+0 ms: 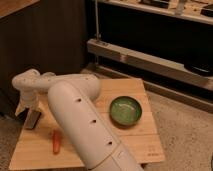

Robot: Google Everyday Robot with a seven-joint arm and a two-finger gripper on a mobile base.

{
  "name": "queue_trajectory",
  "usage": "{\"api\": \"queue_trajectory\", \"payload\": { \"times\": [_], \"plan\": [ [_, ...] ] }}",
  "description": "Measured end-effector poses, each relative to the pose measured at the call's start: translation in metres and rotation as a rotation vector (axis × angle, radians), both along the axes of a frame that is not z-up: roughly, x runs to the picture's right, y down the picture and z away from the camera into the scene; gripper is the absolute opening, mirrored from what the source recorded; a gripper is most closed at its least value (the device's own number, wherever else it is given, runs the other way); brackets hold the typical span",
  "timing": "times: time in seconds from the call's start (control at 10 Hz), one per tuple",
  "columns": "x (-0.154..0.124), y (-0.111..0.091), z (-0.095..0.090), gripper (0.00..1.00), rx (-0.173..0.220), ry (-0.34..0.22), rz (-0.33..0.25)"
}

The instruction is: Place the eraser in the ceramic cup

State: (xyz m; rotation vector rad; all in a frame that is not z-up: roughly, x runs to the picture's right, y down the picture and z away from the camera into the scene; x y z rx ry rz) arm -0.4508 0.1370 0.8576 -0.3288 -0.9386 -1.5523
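The gripper (pixel 30 107) is hovering at the wooden table's (pixel 145 145) left edge, right over the dark eraser (pixel 34 120), open and not gripping it, while the green bowl (pixel 125 110) is sitting well apart.

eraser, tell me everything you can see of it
The small flat dark grey-black rectangular eraser looks like a matte block with a paler edge. It is tilted at the left edge of the wooden table, directly under the white end effector. It is not gripped. A small orange-red stick lies apart, to its right.
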Motion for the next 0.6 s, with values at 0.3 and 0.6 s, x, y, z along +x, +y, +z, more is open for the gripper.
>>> {"api": "queue_trajectory", "payload": {
  "times": [0.3, 0.6],
  "plan": [
    [0.0005, 0.0057, 0.0035, 0.80, -0.014, -0.003, 0.005],
    [-0.0075, 0.0111, 0.0035, 0.80, -0.027, -0.014, -0.012]
  ]
}}
